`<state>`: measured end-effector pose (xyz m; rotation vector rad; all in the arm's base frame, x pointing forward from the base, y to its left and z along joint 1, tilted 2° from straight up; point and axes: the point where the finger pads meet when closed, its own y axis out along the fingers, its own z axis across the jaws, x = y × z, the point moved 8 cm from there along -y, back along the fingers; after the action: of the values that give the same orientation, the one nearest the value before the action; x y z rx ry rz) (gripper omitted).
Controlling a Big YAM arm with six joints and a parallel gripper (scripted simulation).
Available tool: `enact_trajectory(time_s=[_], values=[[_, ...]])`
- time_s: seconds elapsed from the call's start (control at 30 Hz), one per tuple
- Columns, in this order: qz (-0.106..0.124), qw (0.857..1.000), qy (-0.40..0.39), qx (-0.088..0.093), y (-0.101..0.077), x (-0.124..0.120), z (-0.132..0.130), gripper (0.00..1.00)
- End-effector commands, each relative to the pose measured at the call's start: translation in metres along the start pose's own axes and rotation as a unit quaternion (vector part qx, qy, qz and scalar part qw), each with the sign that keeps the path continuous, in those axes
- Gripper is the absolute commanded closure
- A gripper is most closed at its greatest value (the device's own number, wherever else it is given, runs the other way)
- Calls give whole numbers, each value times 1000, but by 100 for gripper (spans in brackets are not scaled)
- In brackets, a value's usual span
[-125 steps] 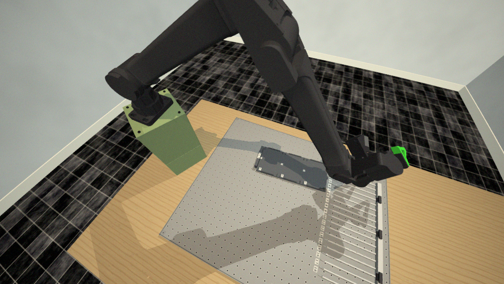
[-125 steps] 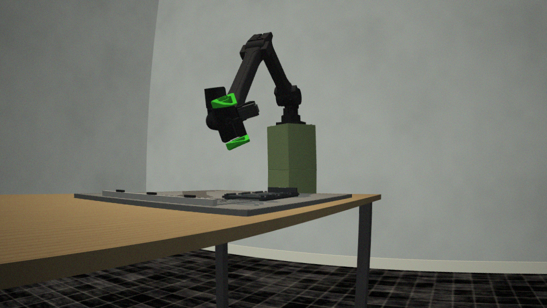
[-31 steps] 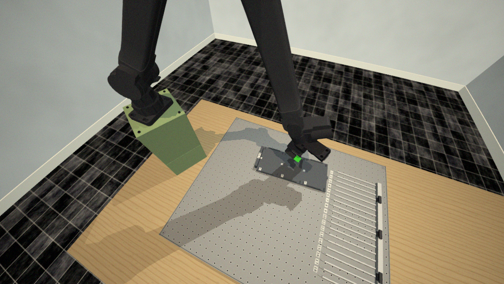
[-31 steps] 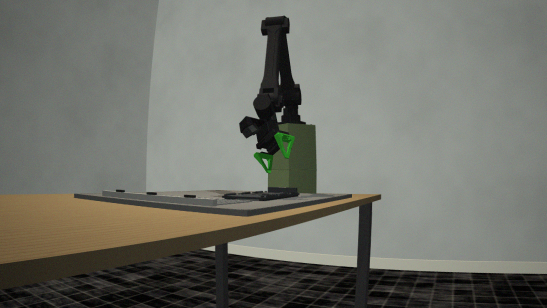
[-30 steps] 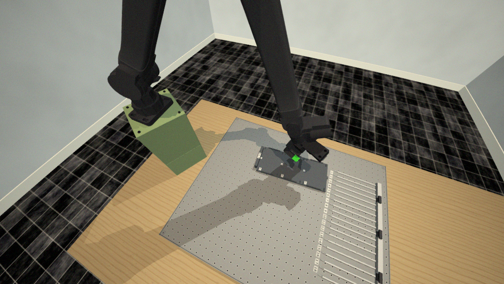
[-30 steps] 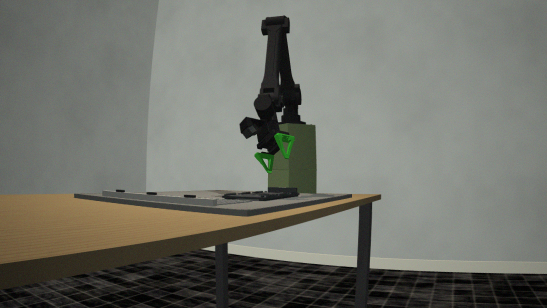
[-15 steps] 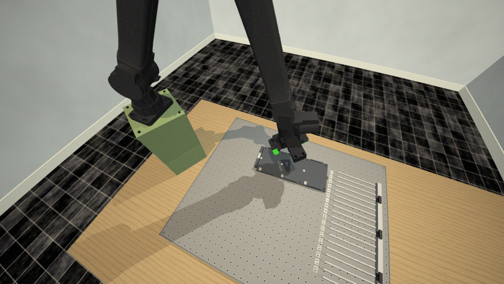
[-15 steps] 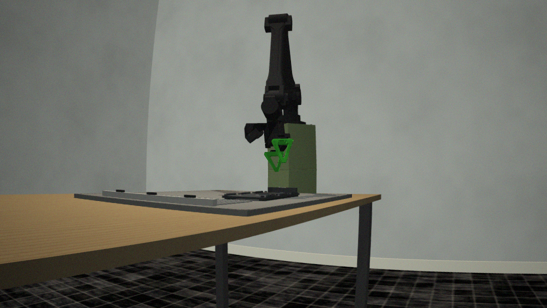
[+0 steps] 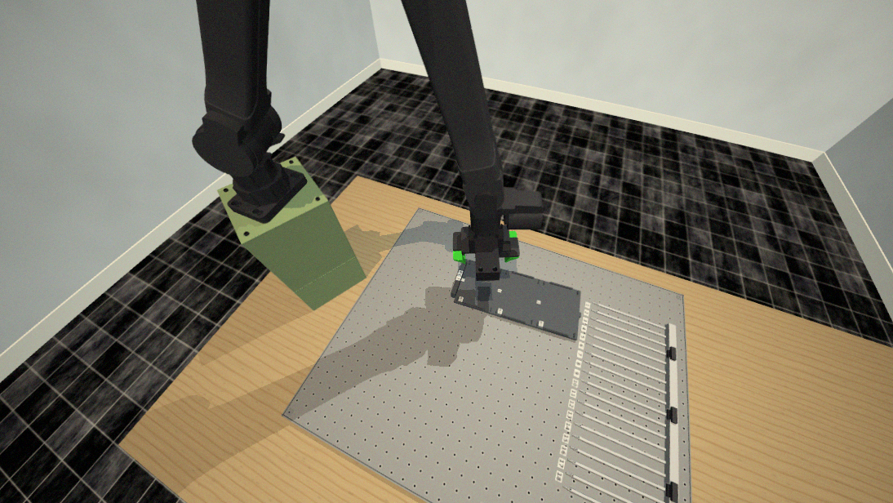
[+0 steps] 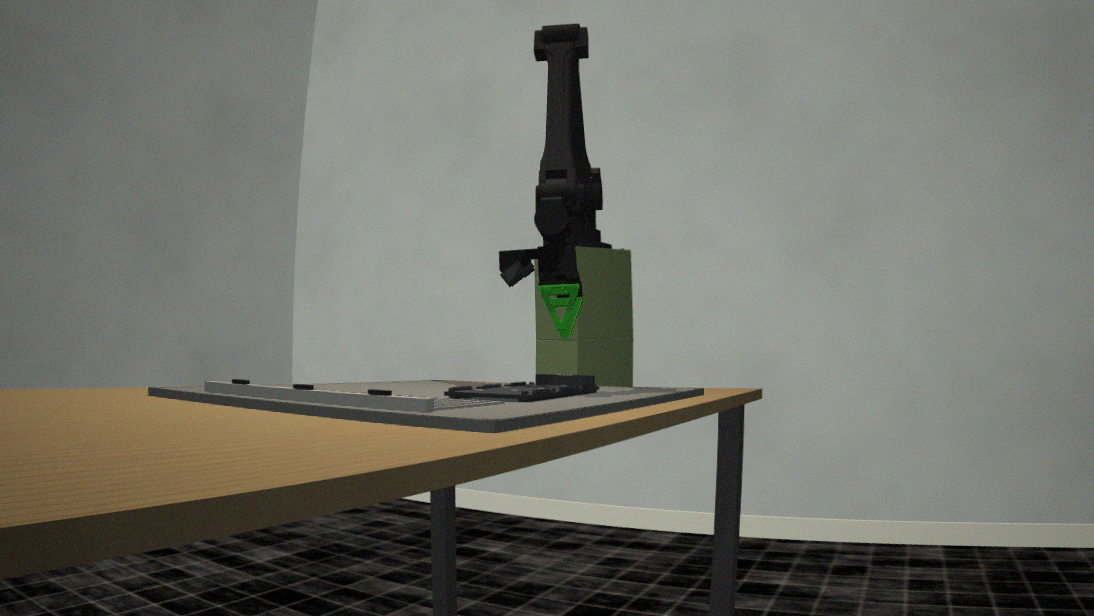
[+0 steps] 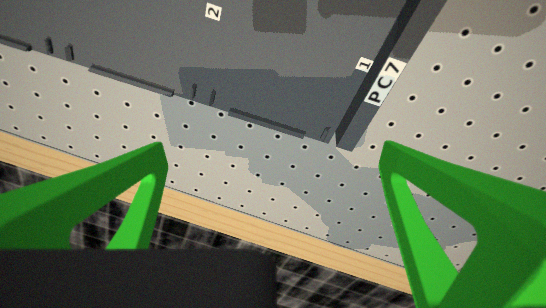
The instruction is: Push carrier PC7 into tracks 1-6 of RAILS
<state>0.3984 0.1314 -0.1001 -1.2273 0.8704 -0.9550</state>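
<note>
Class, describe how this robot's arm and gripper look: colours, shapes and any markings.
The arm is matt black, built of long boxy links with rounded joints, bolted by a square black flange onto an olive-green block. The gripper has two bright green fingers, each a hollow triangle. No cables or markings show.

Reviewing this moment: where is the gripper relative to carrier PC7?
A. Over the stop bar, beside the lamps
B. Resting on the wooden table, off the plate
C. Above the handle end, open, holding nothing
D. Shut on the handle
C. The gripper hangs open above the handle end of the carrier, its green fingers spread with nothing between them.
</note>
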Motion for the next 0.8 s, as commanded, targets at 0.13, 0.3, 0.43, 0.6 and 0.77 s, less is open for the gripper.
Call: enact_trajectory(time_s=[0.13, 0.3, 0.43, 0.6, 0.77], values=[[-22, 995, 99, -21, -18, -9, -15, 0], [-41, 987, 150, -42, -22, -10, -31, 0], [-39, 987, 153, -31, -24, -7, -40, 0], [-37, 987, 153, -18, -26, -7, -25, 0], [-39, 987, 150, -40, -19, -5, -40, 0]])
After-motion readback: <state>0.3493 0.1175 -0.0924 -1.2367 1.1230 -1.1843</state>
